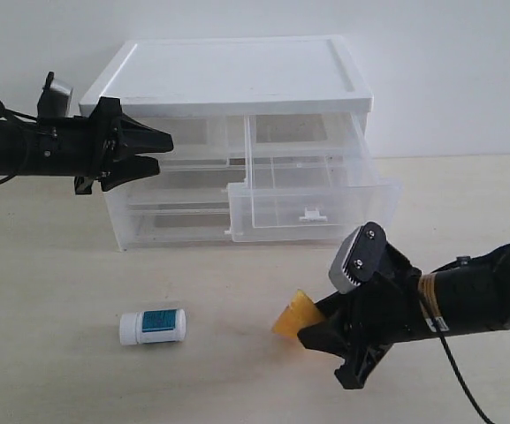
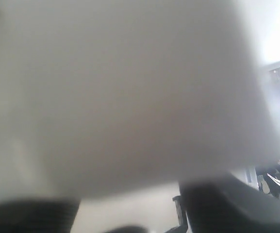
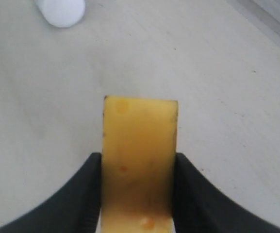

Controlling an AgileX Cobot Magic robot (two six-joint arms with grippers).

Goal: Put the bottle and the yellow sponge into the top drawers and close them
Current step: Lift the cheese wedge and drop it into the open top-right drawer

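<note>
Bottle (image 1: 152, 326): one, lying on counter (image 1: 60, 371), front left.
Sponge (image 1: 290, 316): one, gripped by right tool (image 1: 316, 334).
Top drawers (image 1: 312, 203): two; right one pulled out.
Left tool (image 1: 162, 152): parted, at left drawer.

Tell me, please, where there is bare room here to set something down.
Bare table runs between the cabinet front and the bottle, and left of the bottle. The pulled-out top drawer looks empty too. It is crowded on the right, where the right end effector grips the yellow sponge.
</note>
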